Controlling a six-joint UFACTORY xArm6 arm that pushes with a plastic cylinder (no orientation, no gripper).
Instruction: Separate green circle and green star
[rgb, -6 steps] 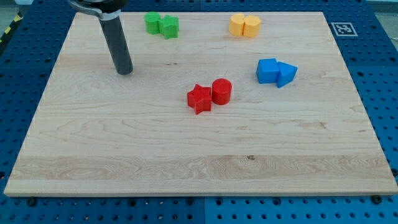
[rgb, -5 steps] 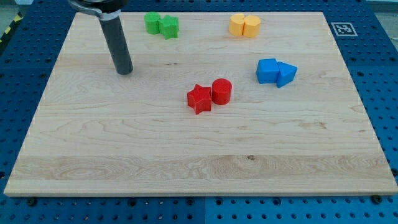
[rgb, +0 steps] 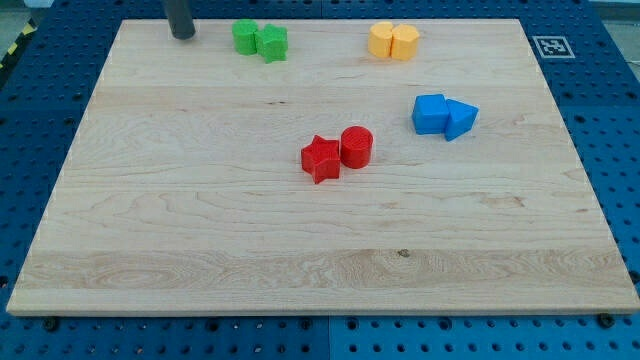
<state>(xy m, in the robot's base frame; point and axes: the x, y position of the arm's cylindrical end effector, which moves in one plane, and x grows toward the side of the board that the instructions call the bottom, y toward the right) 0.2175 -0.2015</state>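
Note:
Two green blocks touch each other near the view's top edge, left of centre. The left one looks like the green circle (rgb: 245, 37) and the right one like the green star (rgb: 271, 43). My tip (rgb: 182, 35) rests on the wooden board (rgb: 200, 220) at the view's top left. It is a short gap to the left of the green circle and does not touch it. Only the lowest part of the rod shows; the rest is cut off by the view's top edge.
A yellow pair (rgb: 393, 41) sits at the view's top, right of centre. A blue cube (rgb: 431, 114) touches a blue triangle (rgb: 461, 118) at the right. A red star (rgb: 321, 158) touches a red cylinder (rgb: 357, 146) in the middle.
My tip has moved toward the view's top, from the board's left-middle area to level with the green blocks. No block has moved.

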